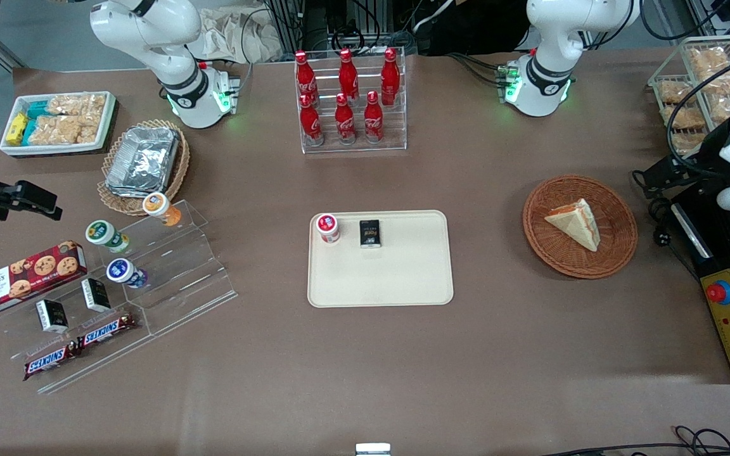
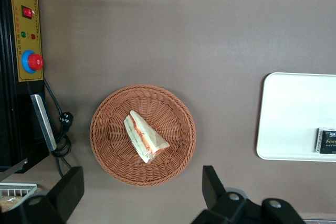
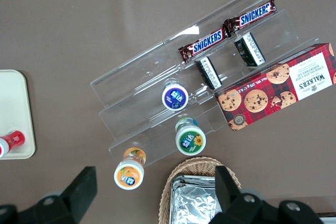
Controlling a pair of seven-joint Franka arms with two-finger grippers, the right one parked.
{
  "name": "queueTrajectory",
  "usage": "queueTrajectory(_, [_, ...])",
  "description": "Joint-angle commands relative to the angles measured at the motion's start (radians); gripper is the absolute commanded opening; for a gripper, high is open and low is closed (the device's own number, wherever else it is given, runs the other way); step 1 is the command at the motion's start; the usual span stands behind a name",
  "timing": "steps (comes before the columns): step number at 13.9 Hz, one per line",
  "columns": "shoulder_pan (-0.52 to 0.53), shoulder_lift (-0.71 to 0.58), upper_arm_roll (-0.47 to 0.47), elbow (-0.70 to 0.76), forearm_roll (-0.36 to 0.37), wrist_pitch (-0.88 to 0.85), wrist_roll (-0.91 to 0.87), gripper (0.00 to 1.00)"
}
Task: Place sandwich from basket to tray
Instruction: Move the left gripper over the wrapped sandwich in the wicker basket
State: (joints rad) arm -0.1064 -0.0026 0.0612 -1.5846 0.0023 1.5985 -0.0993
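Sandwich [image 1: 573, 223] lies flat in the reddish-brown basket [image 1: 612, 253], roughly centred, filling edge visible in the left wrist view [image 2: 145, 138]. Basket [image 2: 110, 150] sits on the bench [image 1: 504, 354] toward the working arm's end, well apart from the tray [image 1: 397, 278]. Tray holds a red-capped cup [image 1: 327, 227] and a small black packet [image 1: 369, 233] near its edge farthest from the front camera. End effector [image 2: 142, 192] hangs above the basket, fingers [image 2: 71, 190] spread wide, holding nothing, touching neither basket nor sandwich.
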Motion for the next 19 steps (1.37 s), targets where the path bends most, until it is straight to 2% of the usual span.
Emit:
queueTrajectory(1, [-0.001,0.013,0.000,0.031,0.005,-0.029,-0.019,1.00])
queueTrajectory(4, [0.000,0.013,0.000,0.031,0.005,-0.038,-0.069,1.00])
queueTrajectory(8, [0.001,0.003,0.000,-0.020,0.004,-0.068,-0.255,1.00])
queueTrajectory(11, [0.001,-0.094,0.049,-0.225,0.004,-0.019,-0.344,1.00])
queueTrajectory(13, [0.001,-0.169,0.054,-0.407,0.004,0.127,-0.444,1.00])
queueTrajectory(15, [-0.001,-0.197,0.057,-0.552,0.007,0.275,-0.618,1.00])
queueTrajectory(19, [0.001,-0.201,0.058,-0.724,0.007,0.472,-0.717,1.00])
